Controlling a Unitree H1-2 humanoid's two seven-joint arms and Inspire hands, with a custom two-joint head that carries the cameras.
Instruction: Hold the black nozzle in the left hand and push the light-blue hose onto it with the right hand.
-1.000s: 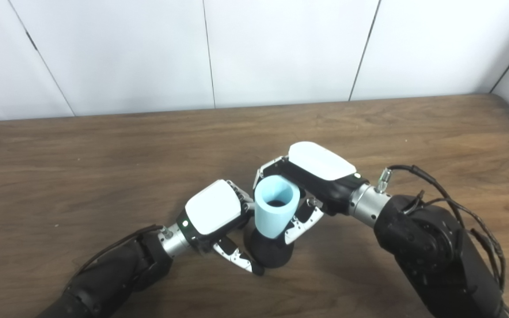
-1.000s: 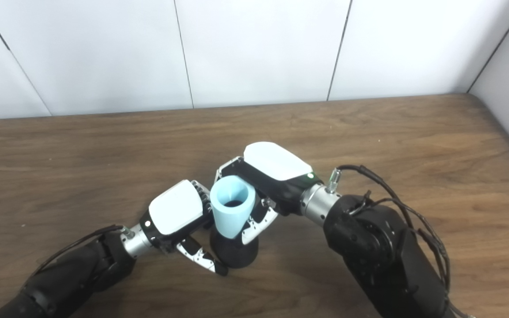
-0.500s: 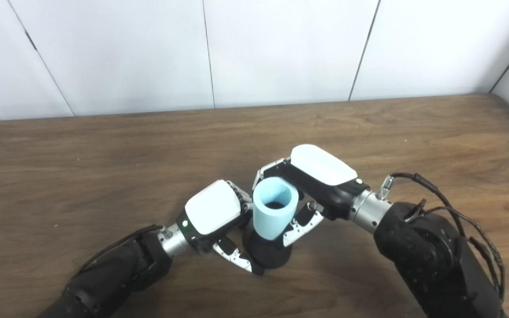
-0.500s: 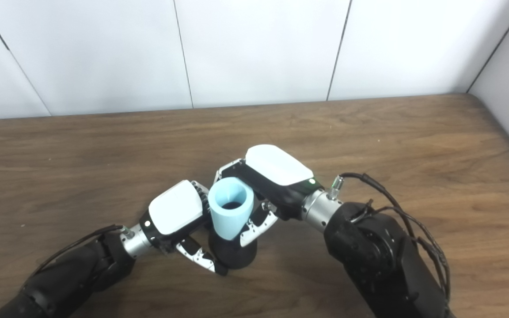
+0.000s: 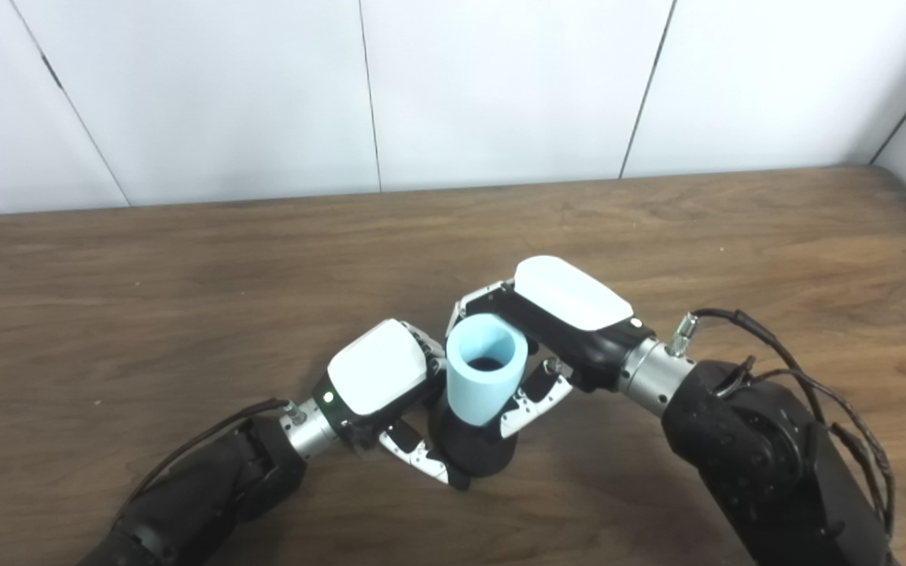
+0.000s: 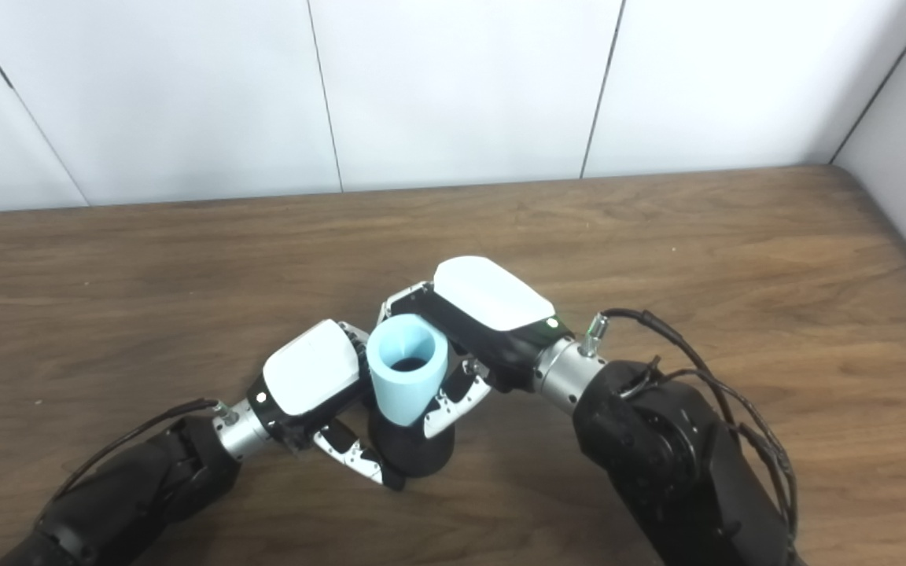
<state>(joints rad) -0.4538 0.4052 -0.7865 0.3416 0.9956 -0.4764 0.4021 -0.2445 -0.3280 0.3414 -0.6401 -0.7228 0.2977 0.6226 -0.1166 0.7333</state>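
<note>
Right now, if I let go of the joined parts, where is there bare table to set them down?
Bare table spreads left of the left hand, and also right of the right hand toward the far corner, and along the wall. The middle is crowded: both hands close on the hose and nozzle, arms filling the near edge.

This looks like a robot test room or a lab, not a home. A wooden table (image 5: 185,259) with dark brown grain stands against plain white wall panels (image 5: 500,86) with thin dark seams between them. Black robot arms (image 5: 767,464) with loose cables (image 5: 807,377) lean over the table.
</note>
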